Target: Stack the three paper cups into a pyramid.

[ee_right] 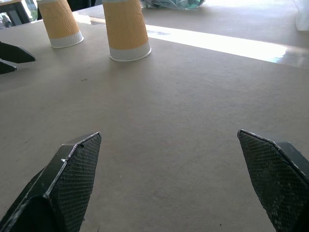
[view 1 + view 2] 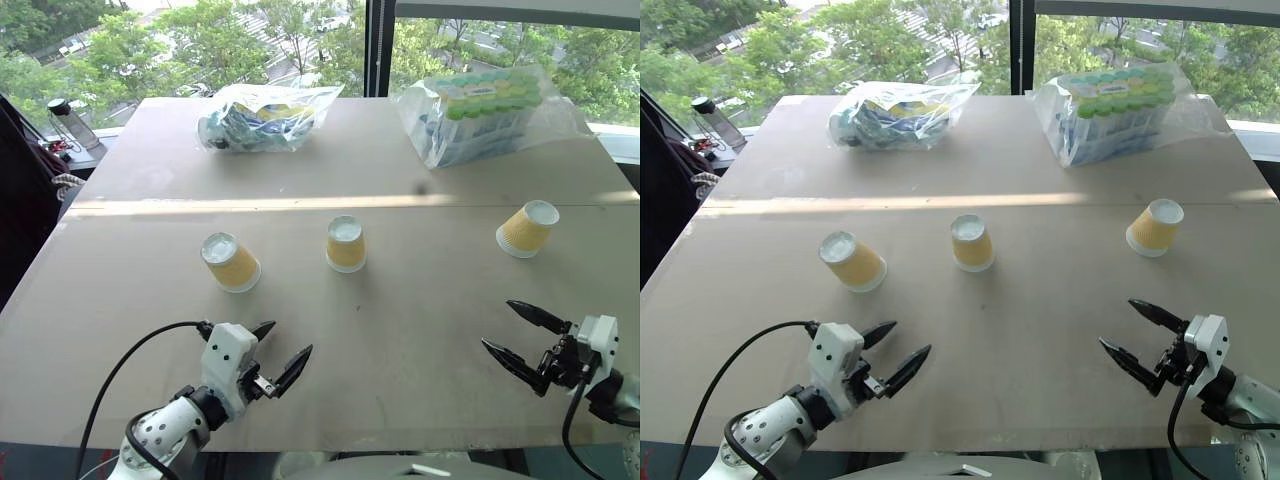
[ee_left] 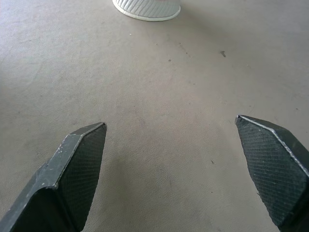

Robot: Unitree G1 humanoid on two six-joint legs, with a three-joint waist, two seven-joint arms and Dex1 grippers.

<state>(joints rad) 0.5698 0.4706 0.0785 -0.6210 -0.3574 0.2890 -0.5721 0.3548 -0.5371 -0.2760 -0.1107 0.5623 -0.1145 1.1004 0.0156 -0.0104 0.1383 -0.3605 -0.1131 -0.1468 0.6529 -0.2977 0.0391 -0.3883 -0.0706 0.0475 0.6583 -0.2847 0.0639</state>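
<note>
Yellow-orange ribbed paper is what marks the three cups, all standing upside down, white base up, in a loose row across the middle of the table [image 2: 420, 330], well apart from each other. The left cup [image 2: 231, 262] and the middle cup [image 2: 346, 244] stand nearer to each other, while the right cup [image 2: 527, 229] stands off towards the table's right edge.

No part of the pyramid looks built yet: no two cups touch and none sits on another. Judging from this, the whole task is left, namely bringing two cups side by side and setting the third on top.

The left gripper [image 2: 281, 354] hovers over the near edge of the table, just short of the left cup, its two black fingers spread wide and holding nothing. The right gripper [image 2: 518, 336] hangs near the table's near right corner, fingers likewise wide apart and empty, with the right cup well beyond it.

Along the far edge lie a clear bag of packaged goods [image 2: 262, 116] and a plastic-wrapped pack of small bottles [image 2: 484, 110]; what the bag holds is hard to make out. In the left wrist view a cup is cut off, leaving just its rim on the table.
</note>
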